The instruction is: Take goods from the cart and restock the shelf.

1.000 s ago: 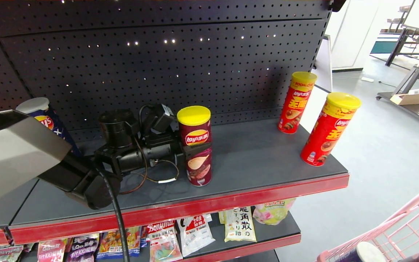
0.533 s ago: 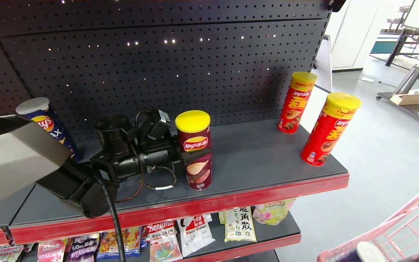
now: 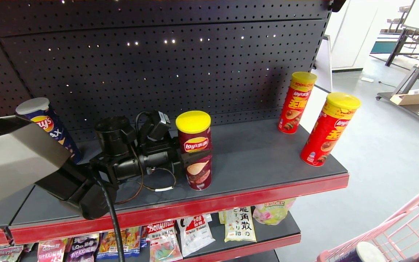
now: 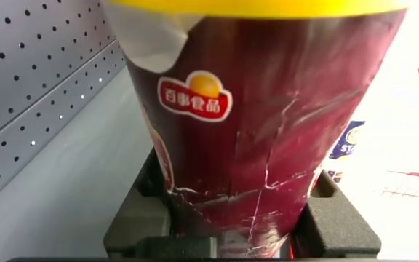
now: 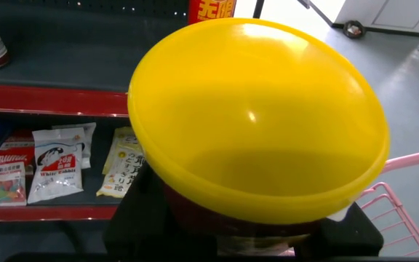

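Observation:
A maroon chips can with a yellow lid stands upright near the front of the dark top shelf. My left gripper comes in from the left and is shut on its middle. In the left wrist view the maroon chips can sits between the black pads of the left gripper. My right gripper is shut on a second yellow-lidded can, held in front of the shelf's red edge. The pink cart is at the lower right.
Two red cans stand at the shelf's right end. A blue can stands at the back left against the pegboard. Snack bags fill the lower shelf. A white-lidded can lies in the cart.
My left gripper lowered the maroon can a little onto the shelf between one second and half a second ago. It has stayed still since.

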`<state>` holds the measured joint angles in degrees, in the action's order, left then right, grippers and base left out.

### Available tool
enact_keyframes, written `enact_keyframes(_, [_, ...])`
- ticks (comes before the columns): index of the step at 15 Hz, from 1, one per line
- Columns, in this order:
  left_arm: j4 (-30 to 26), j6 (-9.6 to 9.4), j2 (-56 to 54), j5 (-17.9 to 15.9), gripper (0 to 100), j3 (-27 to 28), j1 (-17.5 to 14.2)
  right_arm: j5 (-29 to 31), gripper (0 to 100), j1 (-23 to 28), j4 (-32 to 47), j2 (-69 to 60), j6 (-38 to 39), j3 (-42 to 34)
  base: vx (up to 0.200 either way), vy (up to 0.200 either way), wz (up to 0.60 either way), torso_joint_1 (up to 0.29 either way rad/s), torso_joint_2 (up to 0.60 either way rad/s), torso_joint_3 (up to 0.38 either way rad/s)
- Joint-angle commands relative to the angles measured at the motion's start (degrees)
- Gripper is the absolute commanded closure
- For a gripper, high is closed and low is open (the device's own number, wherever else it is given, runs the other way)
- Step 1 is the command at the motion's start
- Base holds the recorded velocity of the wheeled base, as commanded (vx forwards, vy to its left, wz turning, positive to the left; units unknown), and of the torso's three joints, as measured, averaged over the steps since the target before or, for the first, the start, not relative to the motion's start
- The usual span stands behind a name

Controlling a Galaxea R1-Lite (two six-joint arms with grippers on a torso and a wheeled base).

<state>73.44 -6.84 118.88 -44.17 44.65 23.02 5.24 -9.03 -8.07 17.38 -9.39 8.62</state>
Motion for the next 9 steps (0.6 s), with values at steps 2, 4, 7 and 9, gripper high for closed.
enact_keyframes(2, [0.0, -0.1, 0.2, 0.4, 100, -0.4, 0.0, 0.0, 100, 0.0, 0.0, 0.0, 0.0, 0.0, 0.0, 0.0, 0.0, 0.0, 0.0, 0.0])
enact_keyframes(4, [0.0, -0.1, 0.2, 0.6, 0, -1.1, -0.1, 0.0, 100, 0.0, 0.0, -0.1, 0.0, 0.0, 0.0, 0.0, 0.0, 0.0, 0.0, 0.0])
enact_keyframes(7, [0.0, -0.02, 0.0, 0.7, 0, -1.1, 0.0, 0.0, 100, 0.0, 0.0, -0.1, 0.0, 0.1, 0.0, 0.0, 0.0, 0.0, 0.0, 0.0])
enact_keyframes(9, [0.0, -0.02, -0.1, 0.7, 0, -1.2, -0.2, 0.0, 100, 0.0, 0.0, -0.1, 0.0, 0.1, 0.0, 0.0, 0.0, 0.0, 0.0, 0.0])
